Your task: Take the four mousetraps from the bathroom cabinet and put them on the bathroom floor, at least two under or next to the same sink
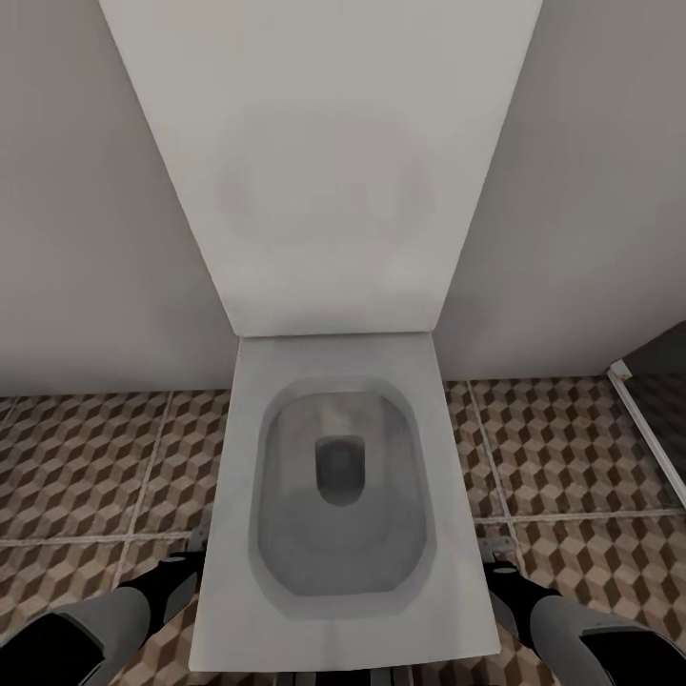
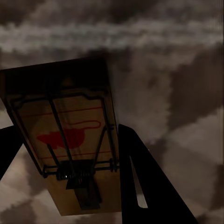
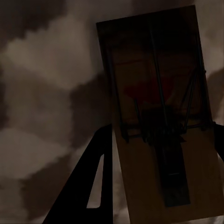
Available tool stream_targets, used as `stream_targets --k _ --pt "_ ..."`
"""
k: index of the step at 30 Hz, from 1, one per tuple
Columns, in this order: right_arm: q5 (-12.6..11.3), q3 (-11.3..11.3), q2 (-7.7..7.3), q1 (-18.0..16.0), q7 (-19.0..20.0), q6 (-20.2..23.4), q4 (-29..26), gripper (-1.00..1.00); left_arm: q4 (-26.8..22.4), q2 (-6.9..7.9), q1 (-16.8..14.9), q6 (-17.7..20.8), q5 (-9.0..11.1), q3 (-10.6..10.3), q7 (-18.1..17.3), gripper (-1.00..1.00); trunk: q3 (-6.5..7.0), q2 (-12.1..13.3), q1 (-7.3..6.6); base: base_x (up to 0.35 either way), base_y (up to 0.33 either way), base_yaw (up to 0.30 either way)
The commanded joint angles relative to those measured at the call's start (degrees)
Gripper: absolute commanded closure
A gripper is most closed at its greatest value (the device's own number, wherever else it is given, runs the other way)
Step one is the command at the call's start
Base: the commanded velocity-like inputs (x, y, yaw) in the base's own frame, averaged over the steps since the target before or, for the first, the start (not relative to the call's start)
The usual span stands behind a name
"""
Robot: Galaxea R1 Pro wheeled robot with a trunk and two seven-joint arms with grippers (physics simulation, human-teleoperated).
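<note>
Two mousetraps (image 2: 70,140) (image 3: 158,116), each clamped between fingers (image 2: 149,186) (image 3: 88,186), flank the toilet (image 1: 338,495) at 12 o'clock; a loosened grip risks dropping one.

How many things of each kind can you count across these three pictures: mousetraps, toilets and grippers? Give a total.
Mousetraps: 2, the left gripper's mousetrap and the right gripper's mousetrap
Toilets: 1, the white toilet
Grippers: 2, the left gripper and the right gripper
Total: 5
</note>
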Motion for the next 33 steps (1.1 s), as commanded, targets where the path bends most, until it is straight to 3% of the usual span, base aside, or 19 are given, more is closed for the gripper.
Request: stream_targets --k 1,20,21,33 --pt "-0.02 0.46 0.01 -0.04 -0.04 0.09 0.1 1.0 -0.04 -0.03 -0.02 0.21 0.28 -0.48 0.14 1.0 -0.03 -0.01 -0.01 0.0 0.0 0.0" --pt "-0.02 0.46 0.08 -0.02 -0.02 0.09 0.1 1.0 -0.1 -0.09 0.95 0.21 0.28 -0.46 0.14 1.0 -0.03 -0.01 -0.01 0.0 0.0 0.0" --pt "-0.02 0.46 0.06 -0.02 -0.01 0.08 0.1 -1.0 -0.11 -0.09 0.95 0.21 0.28 -0.46 0.14 1.0 -0.03 -0.01 -0.01 0.0 0.0 0.0" --pt "-0.02 0.46 0.01 0.06 0.01 0.04 0.1 -1.0 -0.12 -0.09 0.95 0.21 0.28 -0.46 0.14 1.0 -0.03 -0.01 -0.01 0.0 0.0 0.0"
